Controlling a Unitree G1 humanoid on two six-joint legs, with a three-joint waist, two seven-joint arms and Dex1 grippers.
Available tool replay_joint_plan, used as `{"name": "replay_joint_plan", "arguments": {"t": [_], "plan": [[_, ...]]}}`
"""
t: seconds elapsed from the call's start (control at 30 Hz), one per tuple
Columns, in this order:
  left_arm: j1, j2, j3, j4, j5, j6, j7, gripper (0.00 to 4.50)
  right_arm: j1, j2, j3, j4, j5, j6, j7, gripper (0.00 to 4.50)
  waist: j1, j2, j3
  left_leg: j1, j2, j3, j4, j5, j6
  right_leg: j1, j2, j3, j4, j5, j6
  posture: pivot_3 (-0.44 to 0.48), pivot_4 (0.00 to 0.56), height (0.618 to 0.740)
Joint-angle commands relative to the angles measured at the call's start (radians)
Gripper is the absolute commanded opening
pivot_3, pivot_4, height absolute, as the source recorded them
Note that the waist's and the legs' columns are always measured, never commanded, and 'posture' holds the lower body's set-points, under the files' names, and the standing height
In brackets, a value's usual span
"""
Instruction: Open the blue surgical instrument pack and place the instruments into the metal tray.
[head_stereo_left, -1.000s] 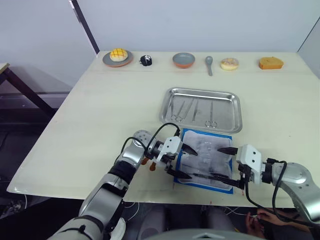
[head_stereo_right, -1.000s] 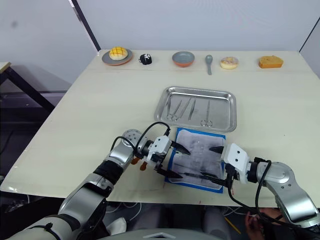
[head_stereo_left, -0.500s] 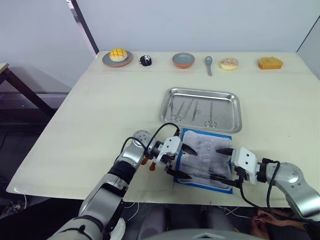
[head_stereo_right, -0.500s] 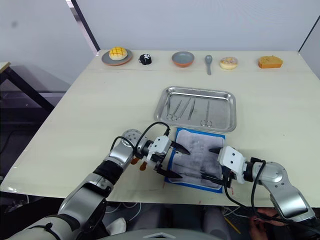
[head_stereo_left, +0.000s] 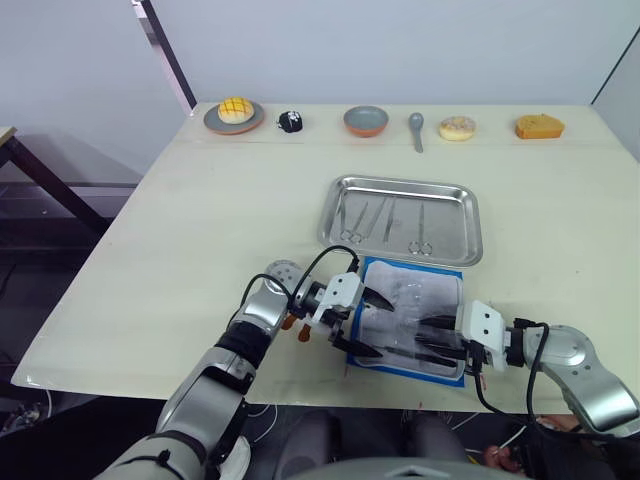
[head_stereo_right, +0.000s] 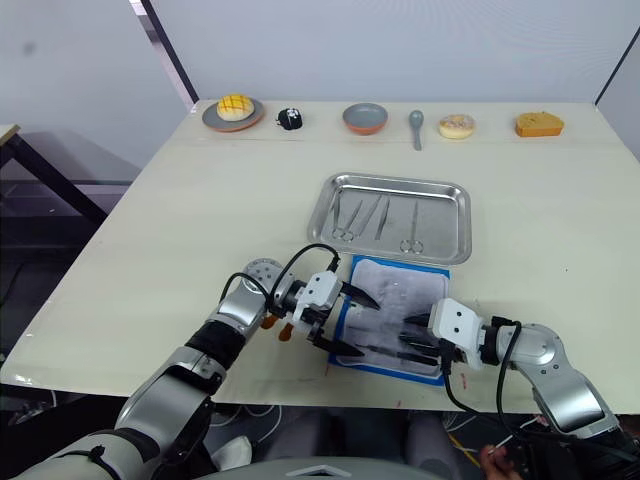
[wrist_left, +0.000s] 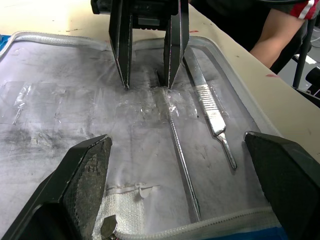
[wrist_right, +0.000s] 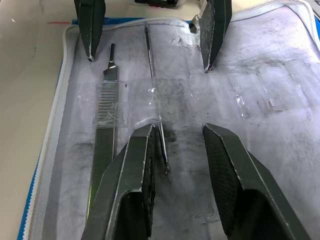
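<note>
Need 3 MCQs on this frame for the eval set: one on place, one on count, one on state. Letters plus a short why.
1. Where does the blue surgical instrument pack lie?
A. inside the metal tray
B. on the table, on the robot's side of the metal tray
C. beside the spoon at the far edge

2. How many instruments lie on the pack's pale lining?
A. two
B. five
C. none

3. How is the left gripper?
A. shut on an instrument
B. open over the pack
C. shut on the tray's rim

Answers:
1 B: the pack lies open between the metal tray and the table's near edge.
2 A: the wrist views show a flat-handled instrument and a thin probe on the lining.
3 B: its fingers stand wide apart over the lining, holding nothing.
</note>
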Motion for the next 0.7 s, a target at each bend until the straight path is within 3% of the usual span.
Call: {"name": "replay_joint_plan", "arguments": {"t": [0.03,0.07,0.13,0.17,0.7], "plan": [[0.065,0.022,-0.054,0.111,0.067,0.043,-0.005,4.50,0.009,-0.005,0.030,0.042,-0.022,0.017,0.013,1.17,0.000,0.000,0.000,0.000,0.000,0.000,0.000,0.000,0.000,0.000,0.000,0.000,0.000,0.000,0.000,0.000,0.150,0.732],[0.065,0.021,-0.054,0.111,0.067,0.043,-0.005,4.50,0.010,-0.003,0.029,0.043,-0.015,0.021,0.015,1.05,0.000,-0.001,0.000,0.000,0.000,0.000,0.000,0.000,0.000,0.000,0.000,0.000,0.000,0.000,0.000,0.000,0.150,0.732],[0.064,0.021,-0.053,0.113,0.066,0.043,-0.005,4.50,0.015,-0.006,0.028,0.040,-0.011,0.023,0.021,0.25,0.000,-0.001,0.000,0.000,0.000,0.000,0.000,0.000,0.000,0.000,0.000,0.000,0.000,0.000,0.000,0.000,0.150,0.732],[0.064,0.020,-0.053,0.114,0.066,0.042,-0.004,4.50,0.019,-0.009,0.028,0.039,-0.010,0.020,0.022,0.11,0.000,-0.001,0.000,0.000,0.000,0.000,0.000,0.000,0.000,0.000,0.000,0.000,0.000,0.000,0.000,0.000,0.150,0.732],[0.063,0.013,-0.054,0.123,0.068,0.037,0.001,4.50,-0.022,-0.102,0.017,-0.158,0.010,0.181,0.052,0.11,0.001,0.000,0.000,-0.001,0.000,0.000,0.000,0.000,0.000,0.000,-0.002,0.002,0.000,0.000,0.000,0.000,0.150,0.732]]}}
